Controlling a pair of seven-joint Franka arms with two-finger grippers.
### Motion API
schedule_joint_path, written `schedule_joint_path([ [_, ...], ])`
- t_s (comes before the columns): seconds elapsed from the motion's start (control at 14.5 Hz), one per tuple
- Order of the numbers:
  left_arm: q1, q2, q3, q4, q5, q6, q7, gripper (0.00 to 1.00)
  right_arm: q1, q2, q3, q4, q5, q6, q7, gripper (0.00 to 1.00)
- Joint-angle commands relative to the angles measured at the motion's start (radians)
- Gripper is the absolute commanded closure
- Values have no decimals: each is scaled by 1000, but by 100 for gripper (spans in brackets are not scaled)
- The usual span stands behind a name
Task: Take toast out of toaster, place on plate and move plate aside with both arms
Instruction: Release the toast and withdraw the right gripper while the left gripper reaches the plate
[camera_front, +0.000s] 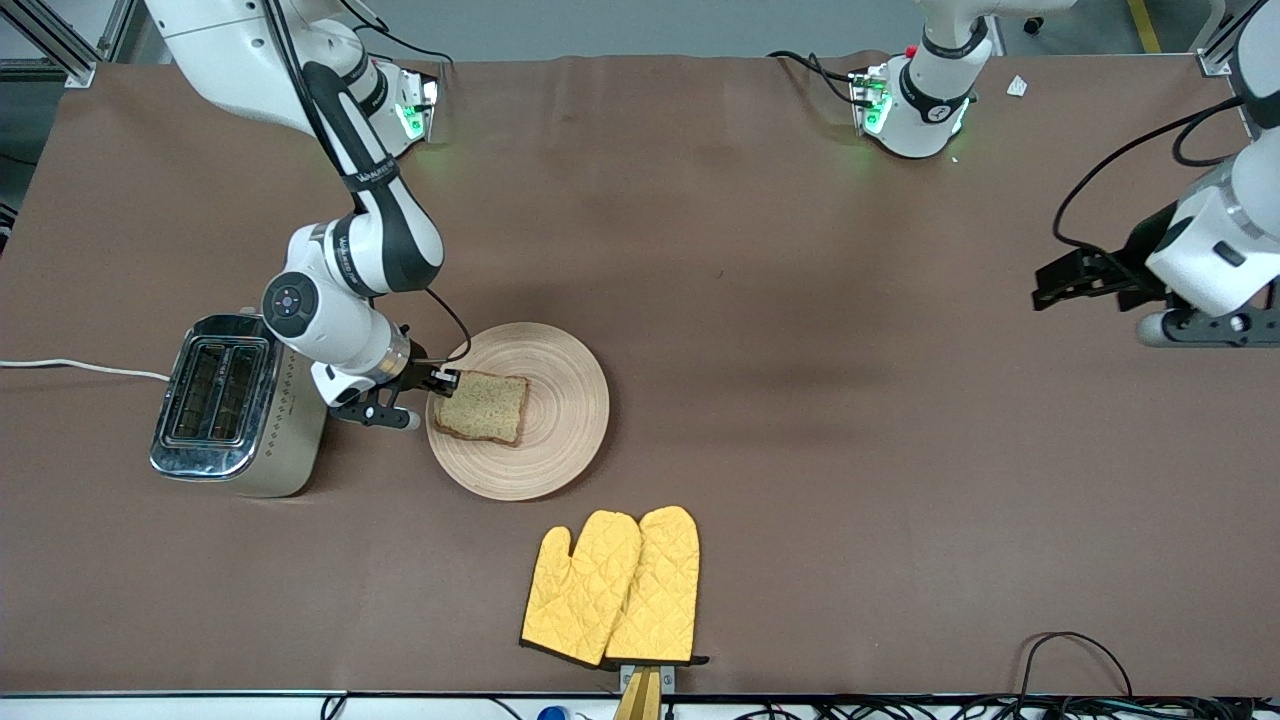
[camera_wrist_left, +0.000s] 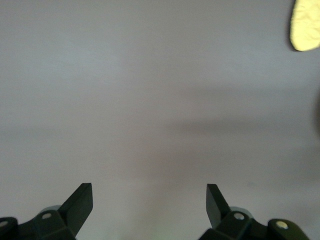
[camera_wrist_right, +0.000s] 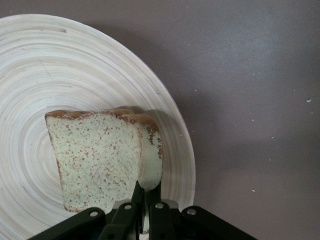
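One slice of toast (camera_front: 482, 406) lies over the wooden plate (camera_front: 560, 440), pinched at its edge by the right tool (camera_front: 444, 380), while the waiting left tool (camera_wrist_left: 149, 200) hangs open above bare desk (camera_front: 800, 400).

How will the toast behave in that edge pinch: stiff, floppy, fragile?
The toast, pinched at one crust edge by the right gripper, keeps its shape over the plate, so likely fairly stiff and light. The thin edge hold suggests it may crumble.
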Motion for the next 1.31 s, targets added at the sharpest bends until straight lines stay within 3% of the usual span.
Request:
schedule_joint_path([
  [0.0,1,82,-5,-5,-165,6,-16,0,-30,-22,12,-29,27,-15,-27,79],
  [0.07,-5,119,-6,-5,-217,32,-18,0,-38,-20,12,-29,26,-15,-28,57],
  [0.14,-22,159,-17,-5,-254,67,-19,0,-46,-19,12,-29,26,-15,-28,43],
  [0.21,-42,199,-21,-5,-282,102,-19,0,-46,-19,12,-29,26,-15,-27,20],
  [0.28,-62,232,-21,-5,-325,136,-19,0,-46,-23,12,-29,26,-24,-27,6],
  [0.34,-88,278,-23,-5,-381,178,-16,0,-47,-31,9,-26,26,-47,-28,0],
  [0.69,-220,461,-66,3,-607,437,7,0,-76,-138,-2,-16,-5,-123,-39,0],
  [1.03,-232,637,-224,15,-838,694,128,1,-170,-262,-2,-9,-54,-187,-48,0],
  [1.24,-272,723,-259,51,-963,811,211,1,-253,-313,-2,29,-60,-277,-161,0],
])
